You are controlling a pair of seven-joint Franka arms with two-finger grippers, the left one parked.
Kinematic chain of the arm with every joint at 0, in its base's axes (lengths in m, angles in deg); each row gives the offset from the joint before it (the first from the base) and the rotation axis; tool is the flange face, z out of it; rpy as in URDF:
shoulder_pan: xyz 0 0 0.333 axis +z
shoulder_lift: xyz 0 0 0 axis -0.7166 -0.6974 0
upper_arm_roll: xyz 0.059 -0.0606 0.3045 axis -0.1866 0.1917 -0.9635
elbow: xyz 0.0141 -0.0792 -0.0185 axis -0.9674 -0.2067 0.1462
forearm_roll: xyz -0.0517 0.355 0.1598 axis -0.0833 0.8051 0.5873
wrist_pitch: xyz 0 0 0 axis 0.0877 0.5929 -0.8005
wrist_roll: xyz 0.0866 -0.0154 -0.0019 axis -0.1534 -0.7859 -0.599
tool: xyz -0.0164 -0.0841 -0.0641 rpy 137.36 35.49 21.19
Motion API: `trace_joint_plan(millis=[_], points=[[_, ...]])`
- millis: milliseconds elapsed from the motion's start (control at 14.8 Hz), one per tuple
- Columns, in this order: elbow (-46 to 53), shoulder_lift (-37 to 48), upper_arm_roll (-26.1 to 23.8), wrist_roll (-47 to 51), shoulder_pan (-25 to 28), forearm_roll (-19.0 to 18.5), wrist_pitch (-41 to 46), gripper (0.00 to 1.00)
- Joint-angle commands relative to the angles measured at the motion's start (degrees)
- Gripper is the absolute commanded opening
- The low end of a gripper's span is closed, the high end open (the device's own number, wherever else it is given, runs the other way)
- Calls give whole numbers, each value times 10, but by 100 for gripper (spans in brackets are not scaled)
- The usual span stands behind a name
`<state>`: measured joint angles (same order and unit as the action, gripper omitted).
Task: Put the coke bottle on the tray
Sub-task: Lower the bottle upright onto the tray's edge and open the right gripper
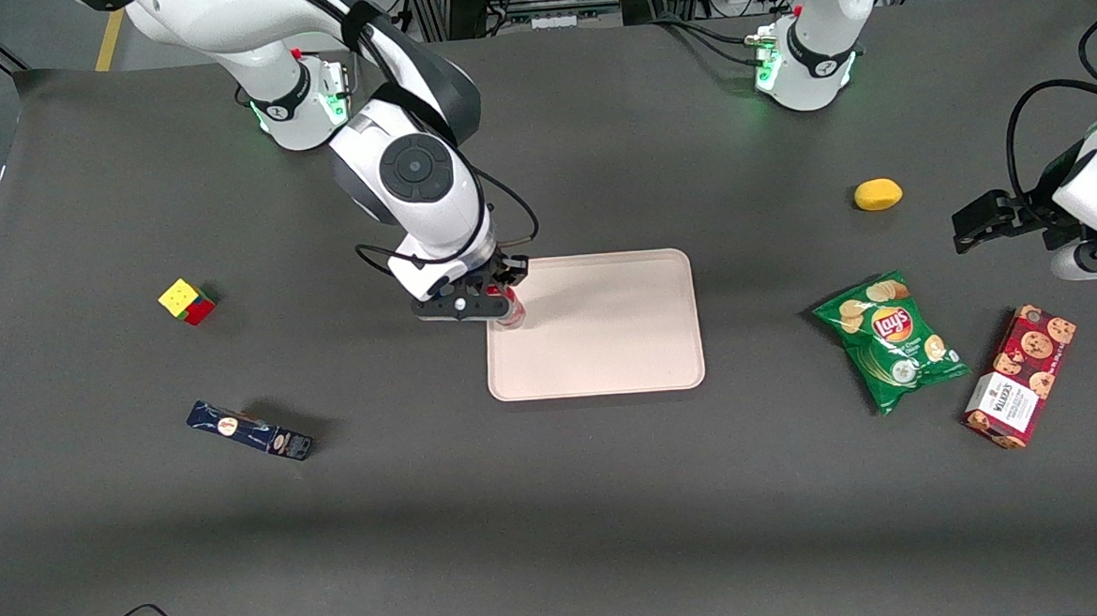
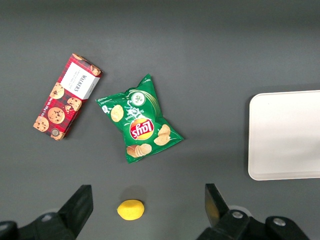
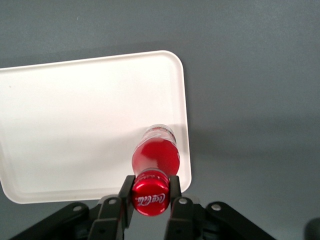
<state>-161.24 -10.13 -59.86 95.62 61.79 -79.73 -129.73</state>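
Observation:
My gripper (image 3: pixel 150 192) is shut on the red cap of the small red coke bottle (image 3: pixel 155 157), which hangs upright with its clear base over the pale pink tray (image 3: pixel 75 125), close to the tray's rim at the working arm's end. I cannot tell whether the base touches the tray. In the front view the gripper (image 1: pixel 501 301) holds the coke bottle (image 1: pixel 510 310) at the edge of the tray (image 1: pixel 606 328); the bottle is mostly hidden by the hand. The tray's end also shows in the left wrist view (image 2: pixel 285 135).
Toward the working arm's end lie a colour cube (image 1: pixel 186 301) and a dark blue box (image 1: pixel 250 431). Toward the parked arm's end lie a green chips bag (image 1: pixel 890 339), a red cookie box (image 1: pixel 1021 375) and a yellow lemon (image 1: pixel 878 194).

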Motion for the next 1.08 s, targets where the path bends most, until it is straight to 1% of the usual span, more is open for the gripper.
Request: trace_joint_plan(millis=[0,203,474,541,609,677,744,812,1015], points=[[37,-36,-5,30,2,-42,2,0],[37,-54,-5,52,8,-59,-20,0],[37,-59,-5,54,9,-60,-25,0],[37,-59,-5,54,9,-61,-27,21],[36,-59,-5,54,9,-61,-30,53],[36,-59,-5,54,10,-61,-33,68],[36,-59,-5,59,10,-61,-35,93],[36,-58,-5,64,10,-62,-35,100],[37,-52,-5,66,8,-58,-35,100]])
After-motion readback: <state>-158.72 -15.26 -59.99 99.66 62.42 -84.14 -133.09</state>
